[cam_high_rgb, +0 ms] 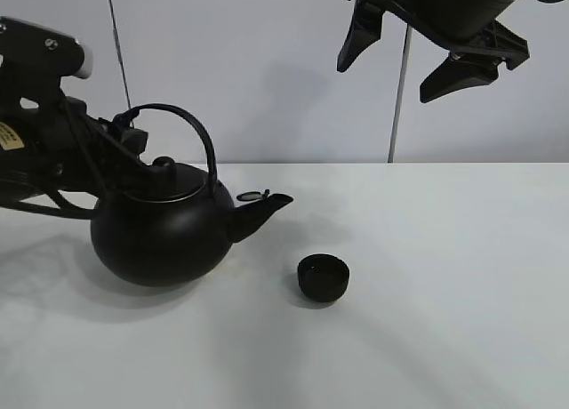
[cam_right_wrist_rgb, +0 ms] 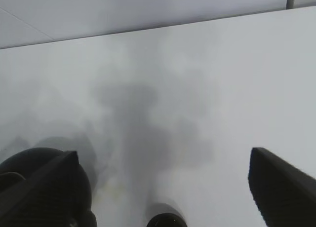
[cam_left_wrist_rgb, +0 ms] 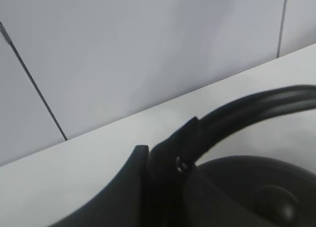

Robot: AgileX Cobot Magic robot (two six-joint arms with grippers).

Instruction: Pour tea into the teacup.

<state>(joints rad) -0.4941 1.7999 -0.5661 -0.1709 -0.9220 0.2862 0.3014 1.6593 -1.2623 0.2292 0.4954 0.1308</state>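
The big black round kettle (cam_high_rgb: 160,236) is held upright just above the left of the white table, spout (cam_high_rgb: 267,206) pointing right toward the teacup. The teacup (cam_high_rgb: 323,277), small, matte black and handleless, sits a short way right of the spout and lower in the view. My left gripper (cam_high_rgb: 129,140) is shut on the kettle's arched handle (cam_high_rgb: 191,124). The left wrist view shows the gripper (cam_left_wrist_rgb: 165,163) clamped on the handle (cam_left_wrist_rgb: 256,103) above the lid (cam_left_wrist_rgb: 266,197). My right gripper (cam_high_rgb: 404,58) hangs open and empty high above the table. The right wrist view shows it (cam_right_wrist_rgb: 163,187) open above the teacup (cam_right_wrist_rgb: 165,220).
The white table (cam_high_rgb: 444,320) spreads to the right and toward the front. A pale wall with thin dark seams (cam_high_rgb: 398,98) stands behind its back edge.
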